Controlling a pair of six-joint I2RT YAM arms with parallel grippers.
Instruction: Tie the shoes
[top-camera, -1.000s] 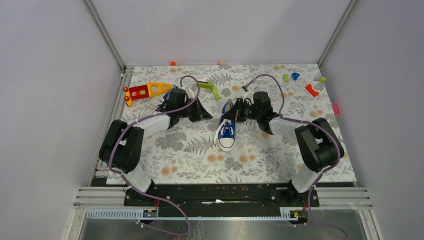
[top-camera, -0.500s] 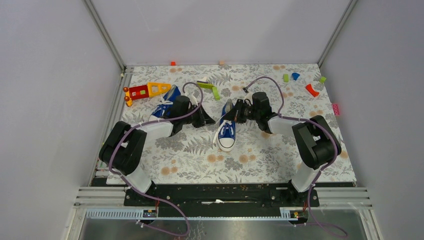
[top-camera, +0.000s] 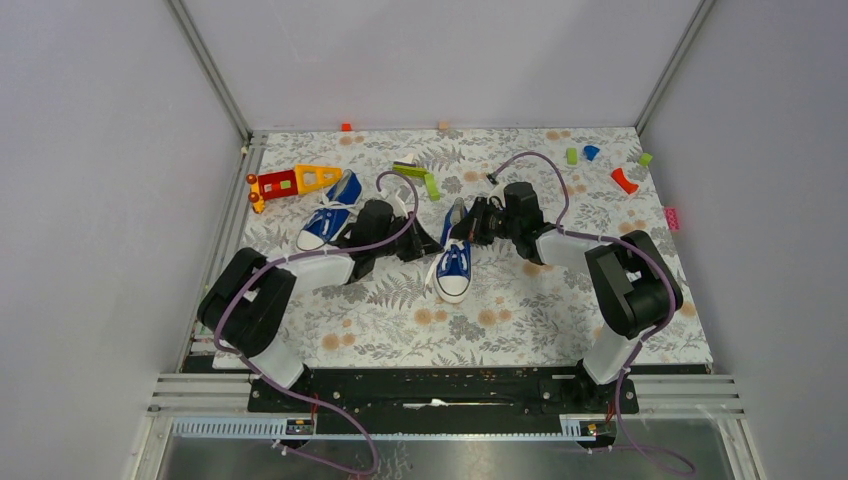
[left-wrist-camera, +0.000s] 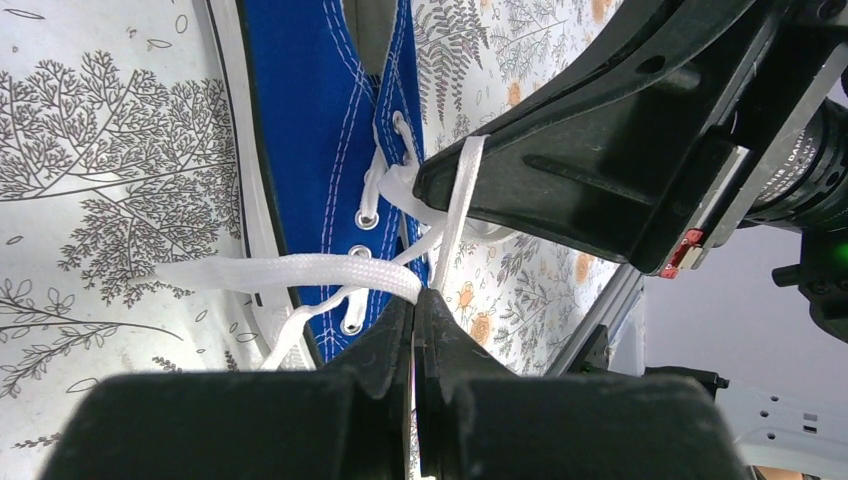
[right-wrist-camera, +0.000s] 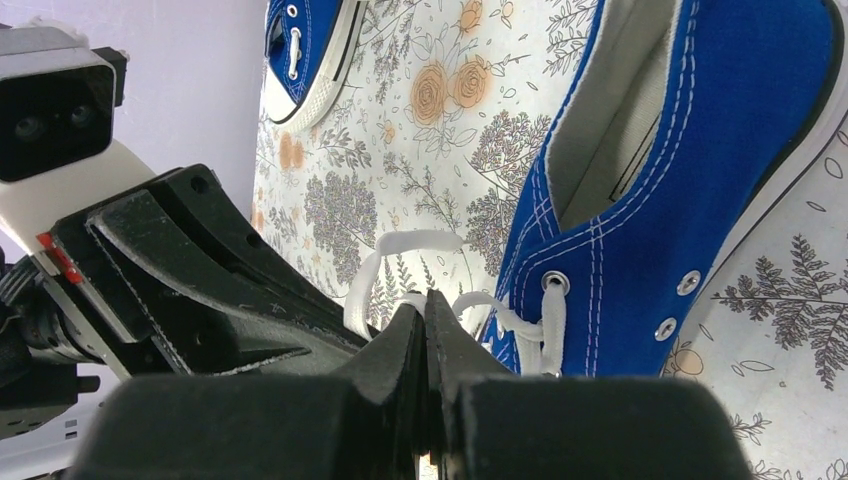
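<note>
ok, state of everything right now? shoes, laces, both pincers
middle shoe: on its sole, untied
laces: loose, one strand looped around the right pincer, the other lying free
left pincer: shut on one strand
right pincer: shut, with that same strand looped around it
other shoe: on its sole beside the toy, nothing holding it; knot too small to tell
</note>
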